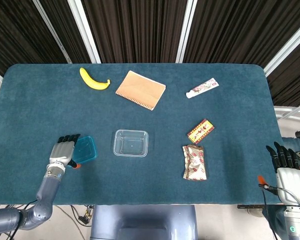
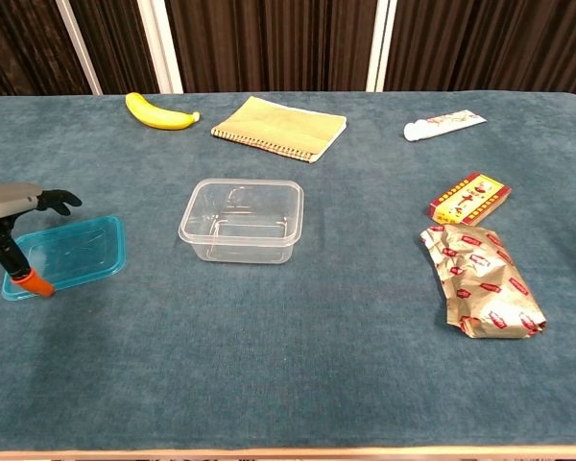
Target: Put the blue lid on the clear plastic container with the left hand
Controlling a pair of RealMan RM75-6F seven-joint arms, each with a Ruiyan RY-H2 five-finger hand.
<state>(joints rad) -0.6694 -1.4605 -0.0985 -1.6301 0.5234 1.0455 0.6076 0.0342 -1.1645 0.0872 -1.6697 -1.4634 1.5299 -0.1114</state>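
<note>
1. Left hand (image 1: 63,151) hovers over blue lid's (image 1: 86,149) left edge, fingers spread, holding nothing.
2. Lid flat on bench, left of clear container (image 1: 131,143).
3. Likely light, thin, slick: pinch the rim.

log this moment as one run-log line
phase: reach | left hand over blue lid, not gripped | clear plastic container empty | right hand idle

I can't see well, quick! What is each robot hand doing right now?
Left hand: open, over the left edge of the blue lid, not gripping it.
Right hand: open, holding nothing, off the table's right edge.
</note>
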